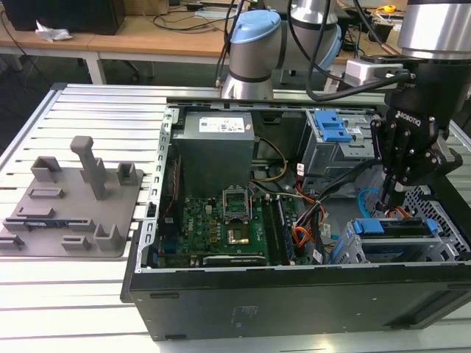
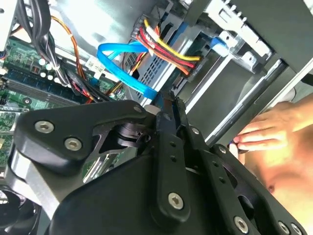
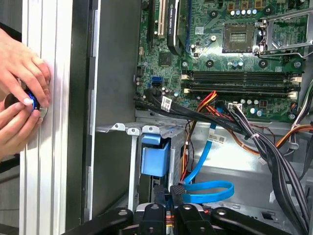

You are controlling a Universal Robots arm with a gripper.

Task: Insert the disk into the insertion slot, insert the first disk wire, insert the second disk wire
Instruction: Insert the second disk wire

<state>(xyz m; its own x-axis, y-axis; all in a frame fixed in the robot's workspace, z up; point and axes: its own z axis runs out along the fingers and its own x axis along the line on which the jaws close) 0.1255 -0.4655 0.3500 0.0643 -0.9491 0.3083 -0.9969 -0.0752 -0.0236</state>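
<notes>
One gripper (image 1: 388, 197) is hanging over the open computer case (image 1: 294, 294), down among the cables at the exterior view's right. One disk (image 1: 390, 228) is sitting in the one slot (image 1: 434, 246), a light grey perforated cage; the disk is showing a bright blue caddy edge along its top. One blue wire (image 3: 208, 188) is looping beside it: thin, flat and light blue, curling into a loop in both wrist views (image 2: 124, 63). A second cable bundle (image 2: 164, 49), red, yellow and black, is running to a plug near the cage.

The gripper's fingers are pressed close together, pinching a small dark plug (image 3: 177, 190) at the end of the blue wire. The disk is lying just below and beside the fingertips, with the blue caddy tab (image 3: 155, 159) just next to them.

Two hands (image 3: 19, 103) are working on something small outside the case wall.
</notes>
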